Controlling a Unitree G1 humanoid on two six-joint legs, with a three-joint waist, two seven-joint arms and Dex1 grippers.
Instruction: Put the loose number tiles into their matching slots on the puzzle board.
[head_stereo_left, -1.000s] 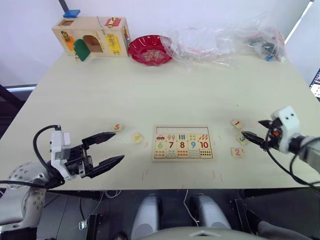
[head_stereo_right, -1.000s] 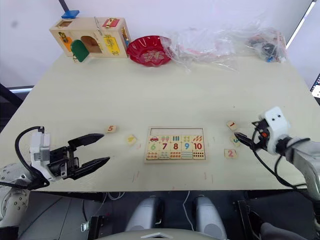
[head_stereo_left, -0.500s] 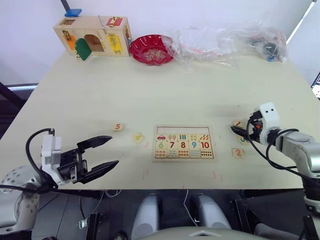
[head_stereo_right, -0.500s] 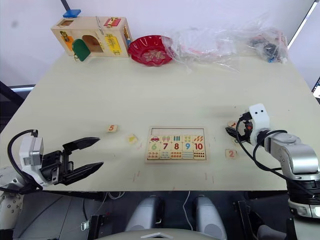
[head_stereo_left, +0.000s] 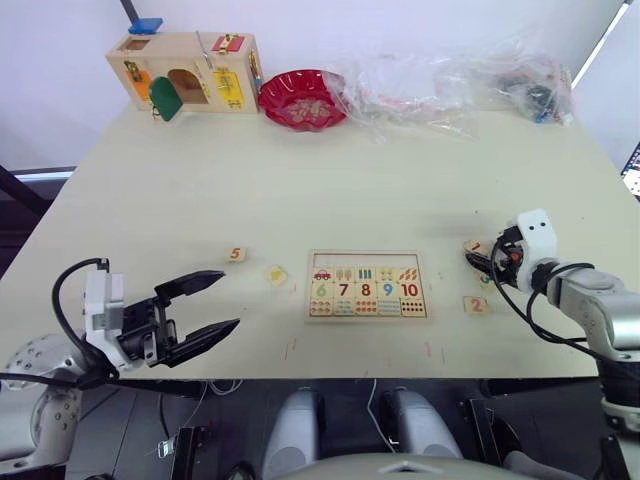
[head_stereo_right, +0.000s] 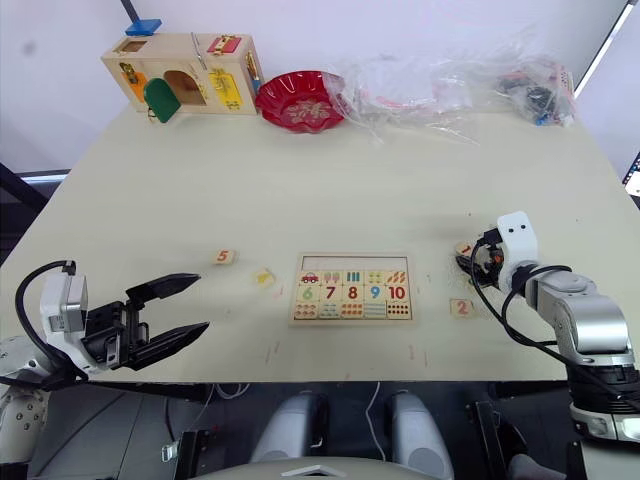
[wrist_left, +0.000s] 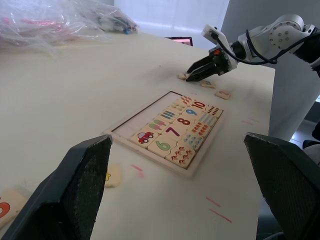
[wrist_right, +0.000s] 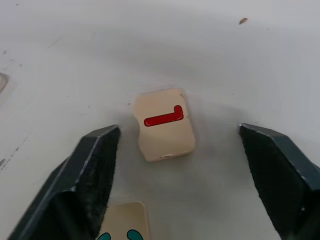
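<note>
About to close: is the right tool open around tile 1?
Open: the right tool has its fingers spread either side of tile 1, untouched.

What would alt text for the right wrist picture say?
A pale wooden tile with a red numeral 1 lies on the table between the open fingers of the right tool. Another tile's edge shows nearer the camera.

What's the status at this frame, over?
Right gripper open, straddling tile 1, not touching. Left gripper open, idle above the table's left part. Puzzle board top row empty; tiles 2, 5 loose. Nothing blocking.
</note>
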